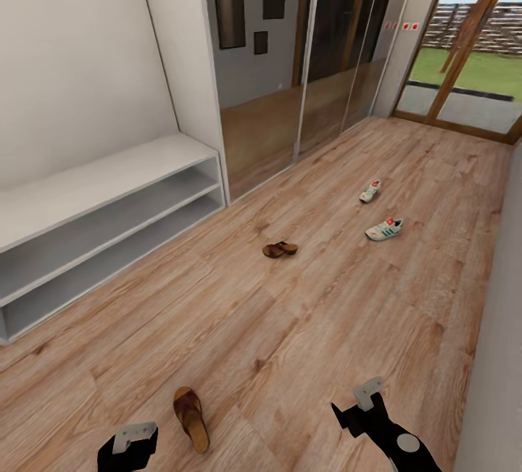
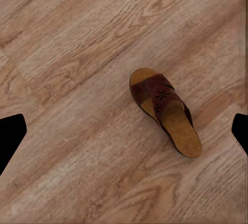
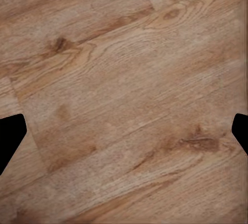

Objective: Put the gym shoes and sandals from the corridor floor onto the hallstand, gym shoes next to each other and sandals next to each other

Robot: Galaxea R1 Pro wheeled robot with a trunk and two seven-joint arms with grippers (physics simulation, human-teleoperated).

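Just beside the left gripper (image 1: 129,444), on its inner side toward the right gripper (image 1: 360,403), lies the near sandal (image 1: 191,418), flat on the corridor floor (image 1: 304,327), sole down, untouched. Left wrist view: sandal (image 2: 165,111) sits off-centre between the two dark fingertips (image 2: 11,136), closer to one than the other; jaws spread wide, empty. Right gripper hovers over bare planks (image 3: 124,100), also spread wide, holding nothing. Second sandal (image 1: 280,249) is well ahead of both claws, mid-floor; two gym shoes (image 1: 383,229) (image 1: 370,191) lie further still, ahead of the right claw, apart from each other. Hallstand (image 1: 109,182) stands ahead and outward of the left claw, against the wall, shelves bare as far as seen. Step in hand, as I judge: lining up the first pick, near sandal; nothing is on the rack yet. Next move likely calls for shifting the left claw sideways to centre over the sandal, then descending. Sandal: dark brown perforated cross straps, tan cork-like footbed, low rounded wedge. Floor: light brown wood-grain planks, knots. Rack: smooth light-grey panels, flat top, two open shelves.
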